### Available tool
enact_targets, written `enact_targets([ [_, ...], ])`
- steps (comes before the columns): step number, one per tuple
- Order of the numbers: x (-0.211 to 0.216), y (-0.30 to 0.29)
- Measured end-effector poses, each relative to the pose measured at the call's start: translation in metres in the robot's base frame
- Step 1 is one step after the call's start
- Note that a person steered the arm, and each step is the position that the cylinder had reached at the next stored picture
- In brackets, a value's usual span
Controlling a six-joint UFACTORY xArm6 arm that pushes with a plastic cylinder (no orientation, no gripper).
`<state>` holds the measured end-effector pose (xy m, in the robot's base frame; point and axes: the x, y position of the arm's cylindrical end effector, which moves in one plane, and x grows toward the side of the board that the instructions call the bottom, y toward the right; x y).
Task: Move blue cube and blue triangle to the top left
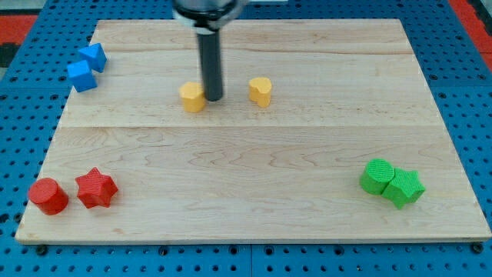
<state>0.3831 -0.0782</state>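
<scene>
The blue cube (81, 76) and the blue triangle (94, 56) sit touching each other at the board's top left edge, the triangle just above the cube. My tip (213, 100) is near the view's top centre, far to the right of both blue blocks. It stands right beside a yellow block (192, 98), on that block's right side.
A second yellow block (260, 91) lies right of my tip. A red cylinder (48, 195) and a red star (96, 188) sit at the bottom left. A green cylinder (377, 176) and a green star (404, 187) touch at the bottom right. The wooden board (254, 215) lies on a blue pegboard.
</scene>
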Motion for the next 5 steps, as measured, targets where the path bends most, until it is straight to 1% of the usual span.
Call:
enact_targets([
  [1,0.021,-0.034],
  [2,0.022,-0.101],
  [3,0.061,-0.102],
  [4,0.076,-0.189],
  [5,0.008,-0.192],
])
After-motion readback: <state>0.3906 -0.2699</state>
